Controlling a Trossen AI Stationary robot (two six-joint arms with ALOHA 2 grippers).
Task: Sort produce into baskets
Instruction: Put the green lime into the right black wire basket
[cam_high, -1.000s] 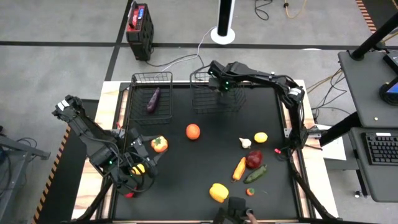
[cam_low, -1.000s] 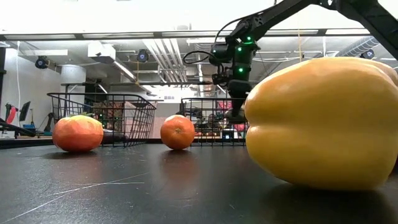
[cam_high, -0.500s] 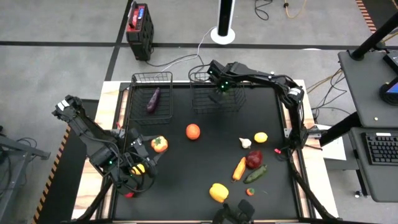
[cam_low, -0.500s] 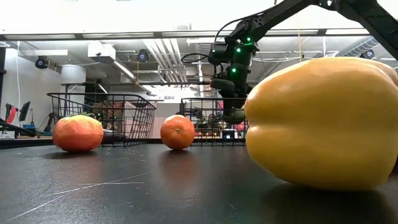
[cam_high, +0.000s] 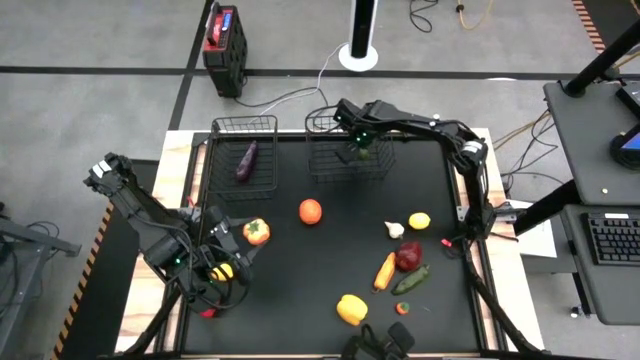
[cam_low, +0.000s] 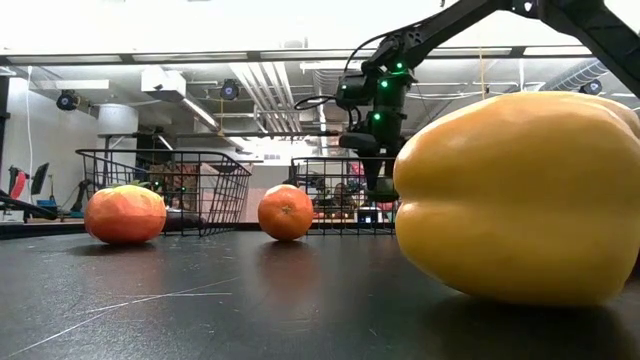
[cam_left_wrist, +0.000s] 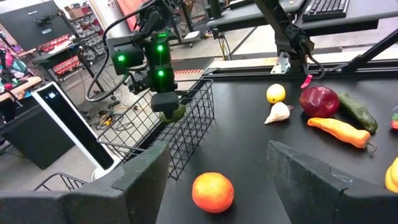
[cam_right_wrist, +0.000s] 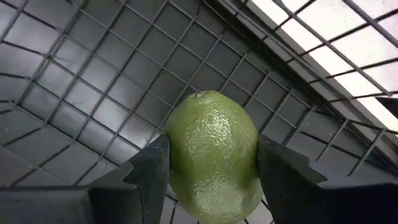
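basket (cam_right_wrist: 74, 81): blk wire mesh | lime (cam_right_wrist: 213, 155): pebbly skin | table (cam_high: 330, 250): matt blk

Eggplant (cam_high: 246, 160) lies in left basket (cam_high: 243, 127); orange (cam_high: 310, 211) before baskets.

Green lime (cam_right_wrist: 213, 155) is suspended over the wider wire basket (cam_high: 348, 160); purple eggplant (cam_high: 245, 160) lies in the narrower basket (cam_high: 243, 152).

Overall light: we find the scene evenly bright from above.
Source: long ceiling light strips (cam_low: 190, 110) show in the low view.
Glare: the white ceiling washes out above them.
Shadows: soft, short, under the big yellow plastic pepper (cam_low: 520, 195).
Focus: that pepper, close to the lens, looks soft; the matte black tabletop (cam_high: 330, 250) reflects faintly.
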